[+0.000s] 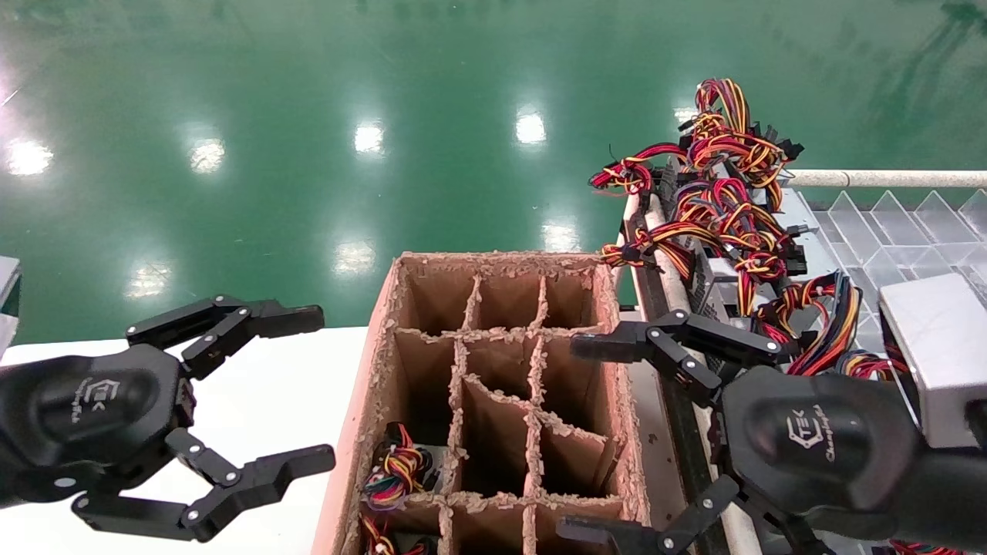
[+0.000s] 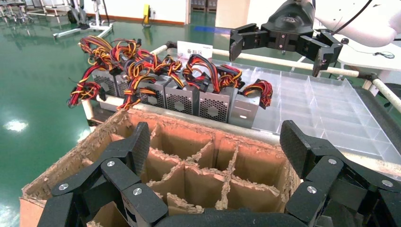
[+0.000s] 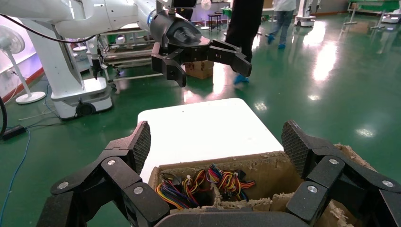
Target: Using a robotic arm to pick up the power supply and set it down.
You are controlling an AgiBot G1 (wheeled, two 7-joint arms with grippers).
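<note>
Both grippers idle, jaws wide, holding nothing.
Right gripper spans divided cardboard box edge; power supplies beyond; left gripper over white table.

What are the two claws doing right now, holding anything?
Left gripper: open, holding nothing, over the white table.
Right gripper: open, holding nothing, over the cardboard box.

Black linkage pincers, white "TEK" logos
</note>
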